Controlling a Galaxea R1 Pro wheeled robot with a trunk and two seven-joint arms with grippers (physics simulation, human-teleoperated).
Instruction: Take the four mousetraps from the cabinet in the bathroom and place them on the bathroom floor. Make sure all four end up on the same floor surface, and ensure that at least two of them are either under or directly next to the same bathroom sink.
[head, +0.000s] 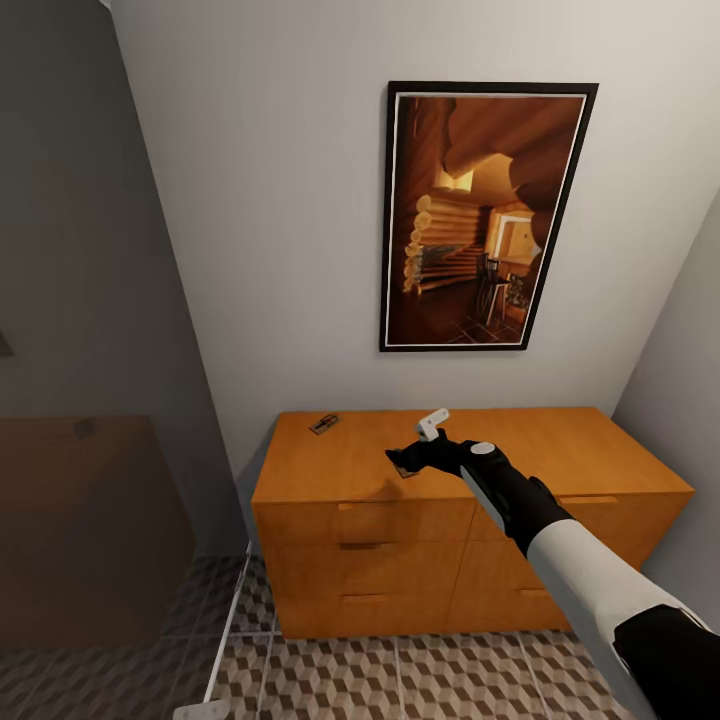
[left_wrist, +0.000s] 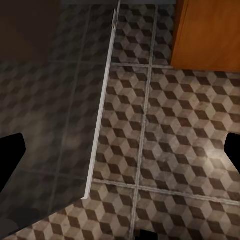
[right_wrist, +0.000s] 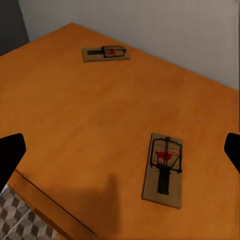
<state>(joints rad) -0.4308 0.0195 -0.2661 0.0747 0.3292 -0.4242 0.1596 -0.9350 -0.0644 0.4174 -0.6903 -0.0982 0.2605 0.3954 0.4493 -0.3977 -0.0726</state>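
Presently:
Right gripper (head: 418, 452): jaws wide, above the near mousetrap (right_wrist: 163, 169).
Far mousetrap (right_wrist: 105, 53): beyond the jaws, on the cabinet (head: 360, 470).
Left gripper (left_wrist: 120, 155): jaws wide, over the bathroom floor (left_wrist: 165, 125).

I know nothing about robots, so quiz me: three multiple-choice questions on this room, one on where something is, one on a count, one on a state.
1. Where do the mousetraps lie?
A. on the cabinet top
B. on the floor
C. in an open drawer

2. How many mousetraps show on the cabinet?
A. one
B. two
C. four

3. The right claw is:
A. clamped on a trap
B. open above a trap
C. pulling a drawer handle

Answers:
1. A, both rest on the orange wood.
2. B, one near the claw, one toward the back corner.
3. B, its fingers stand apart with the near trap below.
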